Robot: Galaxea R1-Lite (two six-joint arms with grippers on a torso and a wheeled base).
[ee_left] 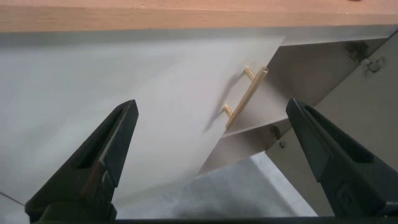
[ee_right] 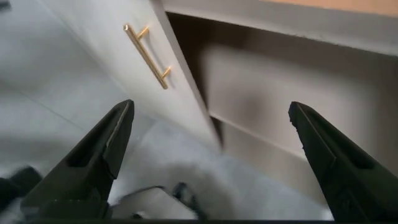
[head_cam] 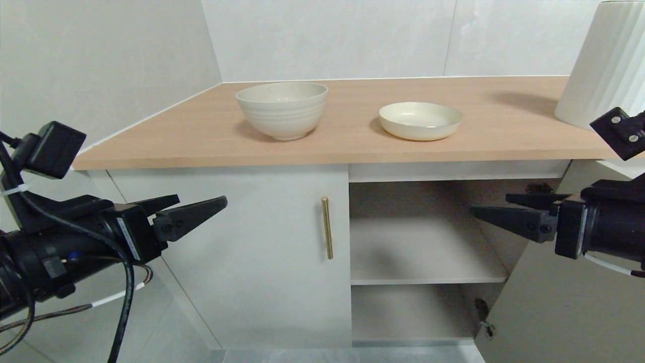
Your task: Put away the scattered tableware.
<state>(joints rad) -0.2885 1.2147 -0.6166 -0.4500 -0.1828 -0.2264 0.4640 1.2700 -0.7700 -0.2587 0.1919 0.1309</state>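
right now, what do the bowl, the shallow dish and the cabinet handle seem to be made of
Bowl: probably glazed ceramic, cream, satin sheen, ridged bands round the side.
Shallow dish: likely the same, glossier, light glints on the rim.
Handle: looks like brass-toned metal, gold, softly shiny.

The left gripper [head_cam: 201, 198] and right gripper [head_cam: 489, 202] are matte black, with long tapered fingers [head_cam: 191, 214] fixed by small screws [head_cam: 534, 227]. A thick black cable [head_cam: 123, 282] runs along the left arm [head_cam: 45, 252], bound by what looks like a white tie [head_cam: 15, 190].
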